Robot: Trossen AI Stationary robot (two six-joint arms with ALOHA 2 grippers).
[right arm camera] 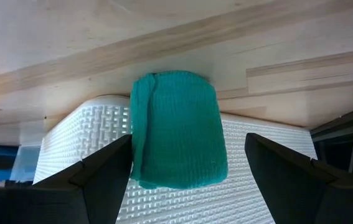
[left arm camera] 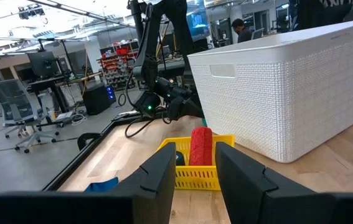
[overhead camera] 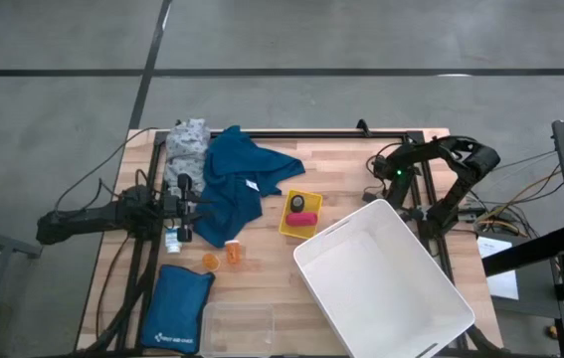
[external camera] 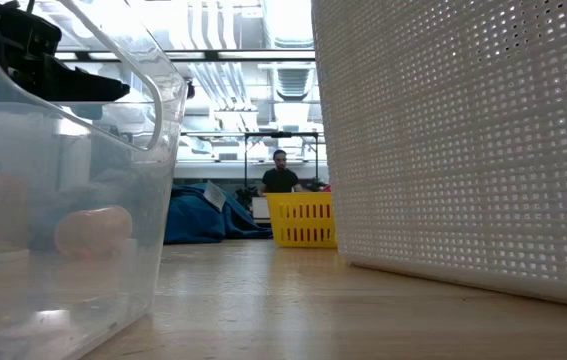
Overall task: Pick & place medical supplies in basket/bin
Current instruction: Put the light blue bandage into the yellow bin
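Note:
A teal bandage roll (right arm camera: 177,127) lies on the table against the far corner of the big white bin (overhead camera: 386,283). My right gripper (right arm camera: 188,140) is open around it, one finger on each side, reaching in from the table's far right (overhead camera: 379,187). The small yellow basket (overhead camera: 301,213) holds a pink roll (left arm camera: 202,146) and a dark one. A blue cloth (overhead camera: 237,184) and a grey dotted cloth (overhead camera: 188,144) lie at the far left. Orange pill bottles (overhead camera: 234,256) and a white bottle (overhead camera: 174,239) sit nearer. My left gripper (left arm camera: 196,163) waits at the left, level, narrowly open and empty. My right gripper has the teal roll between its open fingers. One finger (right arm camera: 111,165) stands right at the roll's side (right arm camera: 136,130), and I cannot tell whether it touches. The other finger (right arm camera: 269,162) stands clear of it. The roll rests on the table and against the bin's wall.
A blue padded pouch (overhead camera: 177,310) and a clear plastic container (overhead camera: 239,328) lie near the front edge. The white bin fills the table's right half. Bare wood lies between the yellow basket and the bottles. A person (external camera: 281,176) sits far behind the table.

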